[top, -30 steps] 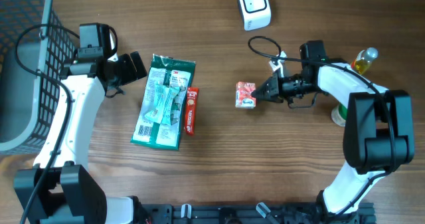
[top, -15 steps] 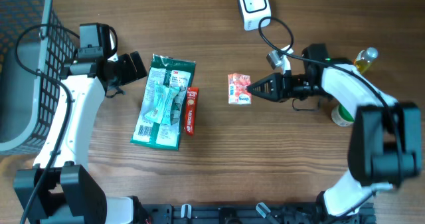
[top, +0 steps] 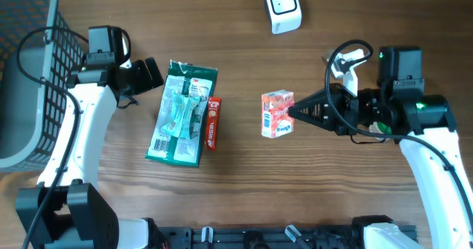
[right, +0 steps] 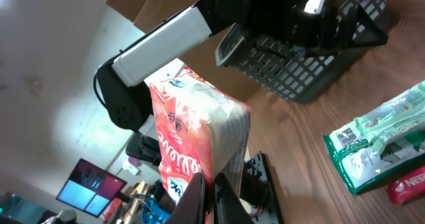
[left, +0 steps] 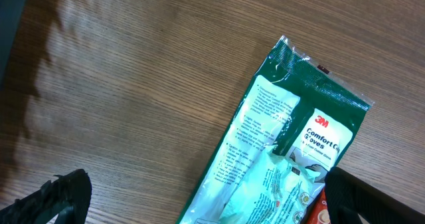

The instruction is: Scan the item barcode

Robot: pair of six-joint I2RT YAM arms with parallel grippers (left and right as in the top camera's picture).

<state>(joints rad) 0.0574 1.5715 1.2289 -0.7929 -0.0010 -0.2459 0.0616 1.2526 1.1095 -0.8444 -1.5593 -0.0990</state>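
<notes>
A small red-and-white packet [top: 276, 114] hangs above the middle of the table, pinched at its right edge by my right gripper [top: 295, 113], which is shut on it. In the right wrist view the packet [right: 192, 137] stands up from the closed fingertips of the right gripper [right: 214, 184]; no barcode shows on the faces I see. The white scanner [top: 283, 7] sits at the far edge, well behind the packet. My left gripper [top: 151, 73] is open and empty at the top left corner of a green glove package [top: 181, 112]; its view has the gripper [left: 212, 207] spread over that package [left: 292, 151].
A red stick pack [top: 212, 122] lies against the green package's right side. A grey wire basket [top: 22, 72] fills the far left and shows behind the left arm in the right wrist view [right: 312, 58]. The right arm's cable [top: 344, 53] loops above its wrist.
My right arm has lifted the packet off the table, so it looks larger, and swung back toward the right. The left arm and the green package have not moved.
</notes>
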